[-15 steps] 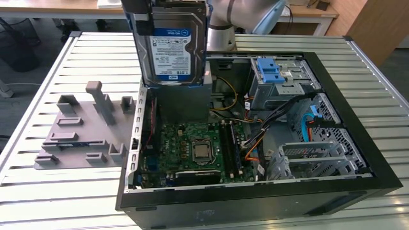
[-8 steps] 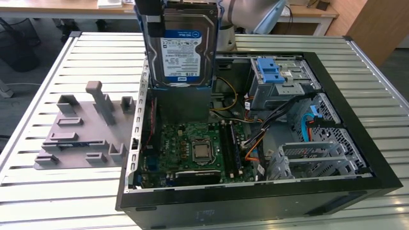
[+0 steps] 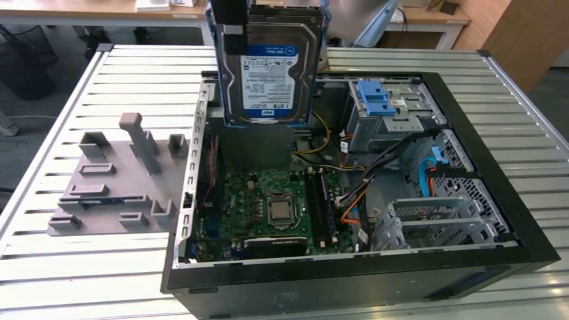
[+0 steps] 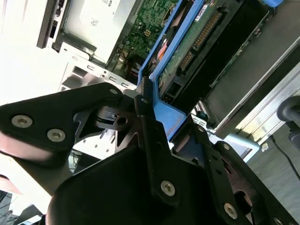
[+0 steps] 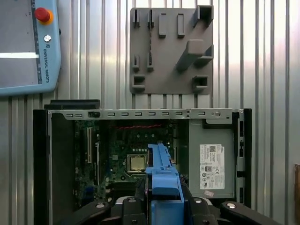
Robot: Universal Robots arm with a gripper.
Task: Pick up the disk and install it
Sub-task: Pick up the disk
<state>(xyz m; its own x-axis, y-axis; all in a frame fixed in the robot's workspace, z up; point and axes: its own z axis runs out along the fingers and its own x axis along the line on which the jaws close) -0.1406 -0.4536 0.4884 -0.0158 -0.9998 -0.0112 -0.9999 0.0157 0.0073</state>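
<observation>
Holding the disk [image 3: 266, 73] on edge, my claw [image 5: 164, 199] is pressed onto it from above, pinching it across its flat faces. In the exterior view the disk hangs upright, its white-and-blue label toward the camera, over the far part of the open computer case [image 3: 338, 283] and toward the exterior view's left. It is lifted clear of the worktop [image 3: 80, 280].

In the first wrist view one blue rail of the disk [image 5: 162, 171] runs edge-on over the motherboard [image 5: 122, 154], between the processor socket [image 5: 137, 163] and the grey power-supply box [image 5: 211, 159] with its white sticker. In the second wrist view the disk's blue frame is seen edge-on, with my claw [image 4: 151, 119] closed across the disk.

The case lies on its side with the cover off. In the exterior view a drive cage [image 3: 391, 117] carrying a blue latch [image 3: 378, 97] sits at its far right.

A grey fixture plate [image 3: 116, 187] lies flat on the slatted worktop, just beside the case on the exterior view's left. A teach pendant [image 5: 28, 47] rests on the worktop, well apart from the plate.
</observation>
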